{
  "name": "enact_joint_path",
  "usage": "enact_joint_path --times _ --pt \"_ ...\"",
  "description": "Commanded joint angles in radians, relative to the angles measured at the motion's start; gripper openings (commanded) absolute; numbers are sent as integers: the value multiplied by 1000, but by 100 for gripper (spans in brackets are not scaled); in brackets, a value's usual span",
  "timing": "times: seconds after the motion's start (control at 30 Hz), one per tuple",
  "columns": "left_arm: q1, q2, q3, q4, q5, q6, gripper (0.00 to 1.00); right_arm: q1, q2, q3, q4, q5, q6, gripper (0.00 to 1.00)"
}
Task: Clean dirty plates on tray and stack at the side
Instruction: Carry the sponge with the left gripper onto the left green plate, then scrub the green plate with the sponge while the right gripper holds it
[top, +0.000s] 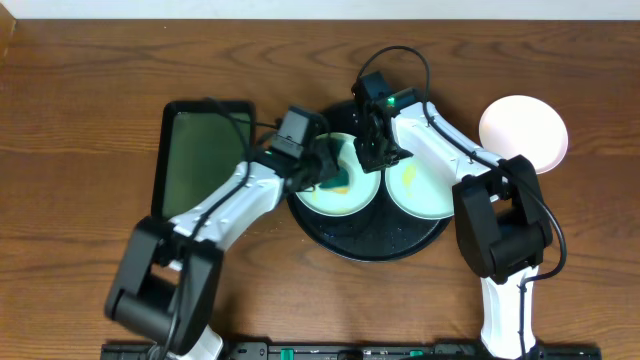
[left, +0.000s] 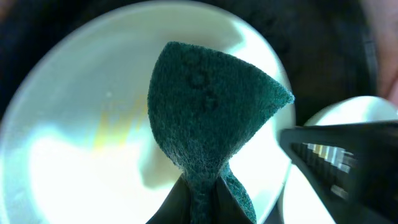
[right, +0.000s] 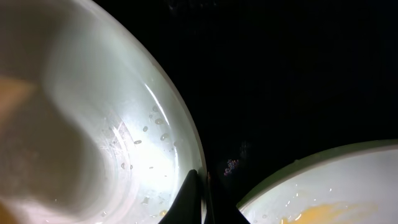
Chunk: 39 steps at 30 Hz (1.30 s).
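Left gripper (left: 203, 198) clamped tight on pad (left: 211, 112): a soft, fuzzy green scourer, folded, just above plate (left: 74, 143). Right gripper (right: 200, 198) nearly closed, seems to pinch that plate's rim. Plate is thin, rigid, glossy and wet; likely light, slippery, chippable. Best gripped at rim. Second plate (top: 422, 195) sits beside it on black tray (top: 370, 243), yellow smear. Third plate (top: 523, 133) off tray, beyond right gripper.

Overhead, the left gripper (top: 327, 177) hides the 9 o'clock rim of the left plate (top: 350, 203). At the left wrist, the sharp scouring pad (left: 208, 118) is cropped at 6 o'clock. So is the right gripper (right: 202, 186) in its own view.
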Motion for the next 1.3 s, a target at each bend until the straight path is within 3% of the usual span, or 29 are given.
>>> enact_joint_path --times 0.0,0.17,0.4,0.53,0.67,0.77,0.9,1.07,1.27 --pt "-11 38 -4 25 -55 -46 8 -13 -26 -5 -3 32 -12 1" --pt "-19 76 -4 33 -85 -17 8 -13 -26 -5 -3 31 -11 1" --pt "-15 77 -4 -166 -560 55 8 -15 -26 -5 -7 31 -12 1" --pt "-10 69 -2 -183 -639 201 8 -14 -26 -6 -7 31 -12 1" --pt "-11 25 19 -183 -618 206 8 -15 -26 -6 -7 31 -11 1" --pt "-11 -37 32 -144 -520 194 8 -15 -26 -6 -8 30 -11 1" --pt "-11 -92 32 -58 -376 91 8 -14 -26 -6 -8 21 -11 1" --pt "-14 -62 31 29 -167 -18 8 -14 -26 -6 4 7 -3 1" --pt "-32 36 31 62 -83 -65 8 -14 -26 -6 11 -4 5 1"
